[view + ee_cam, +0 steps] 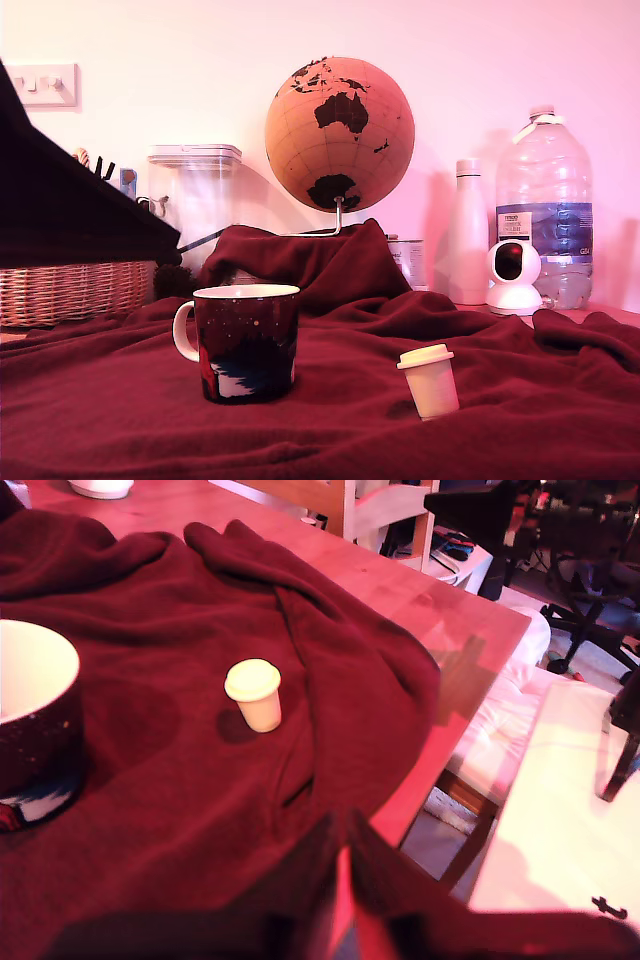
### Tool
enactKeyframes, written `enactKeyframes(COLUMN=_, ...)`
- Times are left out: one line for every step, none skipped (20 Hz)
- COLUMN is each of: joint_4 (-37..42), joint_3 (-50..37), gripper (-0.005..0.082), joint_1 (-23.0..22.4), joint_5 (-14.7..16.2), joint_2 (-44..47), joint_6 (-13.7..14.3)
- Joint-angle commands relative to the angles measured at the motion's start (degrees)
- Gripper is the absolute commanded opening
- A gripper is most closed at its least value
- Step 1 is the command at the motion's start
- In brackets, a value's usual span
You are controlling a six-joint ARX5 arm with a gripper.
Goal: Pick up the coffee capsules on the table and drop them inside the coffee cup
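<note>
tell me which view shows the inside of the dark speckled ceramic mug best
The wrist view. Looking down from above, it shows part of the pale interior of the dark speckled ceramic mug, though the frame edge cuts it off. The exterior view shows the mug side-on, with its outer wall, white handle and rim, but nothing inside.

Blanket: rumpled dark red fleece blanket (480,360), soft, matt, napped cloth.
Capsule: small cream-white plastic capsule (430,380), smooth, faint sheen.
Mug: dark speckled ceramic mug (246,340), glossy glaze, white handle.
Tabletop: pale wooden table (450,630), smooth, light sheen.
Basket: woven wicker basket (75,290), rough.
Globe: cork-brown globe (340,133), matt, on thin metal stand.
Bottle: large clear plastic water bottle (545,200), glossy, paper label.
</note>
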Motion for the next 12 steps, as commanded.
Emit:
enactKeyframes(joint_4=1.31, joint_3=0.0, gripper=0.0501, joint_1=-0.11, joint_5=-0.42, joint_2=0.2, joint_6=0.42)
enactKeyframes(joint_4=1.79, joint_3=0.0, gripper=0.0585, joint_1=-0.11, joint_5=-0.85, joint_2=0.2, joint_6=0.42)
enactKeyframes(joint_4=2.32, joint_3=0.0, gripper=0.0591, joint_1=-0.11, joint_5=-1.22, joint_2=0.22, joint_6=0.42)
enactKeyframes(joint_4=2.95, joint_3=0.0, gripper=0.0591, joint_1=-0.11, joint_5=-1.55, joint_2=0.5, joint_6=0.39)
enactKeyframes(joint_4=3.48, joint_3=0.0, gripper=0.0591, joint_1=-0.11, joint_5=-2.16, joint_2=0.92, joint_6=0.39)
enactKeyframes(joint_4=4.35, joint_3=0.0, gripper=0.0591, joint_1=-0.11, joint_5=-2.29, joint_2=1.73, joint_6=0.28)
enactKeyframes(joint_4=5.38, joint_3=0.0, gripper=0.0591, joint_1=-0.11, joint_5=-2.34, joint_2=2.82, joint_6=-0.07)
enactKeyframes(joint_4=6.47, joint_3=0.0, gripper=0.0591, joint_1=-0.17, joint_5=-2.34, joint_2=4.15, joint_6=-0.09)
enactKeyframes(joint_4=7.67, joint_3=0.0, gripper=0.0591, joint_1=-0.28, joint_5=-2.34, joint_2=5.75, joint_6=-0.09)
enactKeyframes(joint_4=9.07, joint_3=0.0, gripper=0.0591, joint_1=-0.52, joint_5=-2.34, joint_2=7.54, joint_6=-0.11)
enactKeyframes(joint_4=11.32, joint_3=0.0, gripper=0.0591, joint_1=-0.94, joint_5=-2.34, joint_2=9.18, joint_6=-0.33)
enactKeyframes(joint_4=13.07, joint_3=0.0, gripper=0.0591, joint_1=-1.36, joint_5=-2.43, joint_2=10.67, joint_6=-0.39)
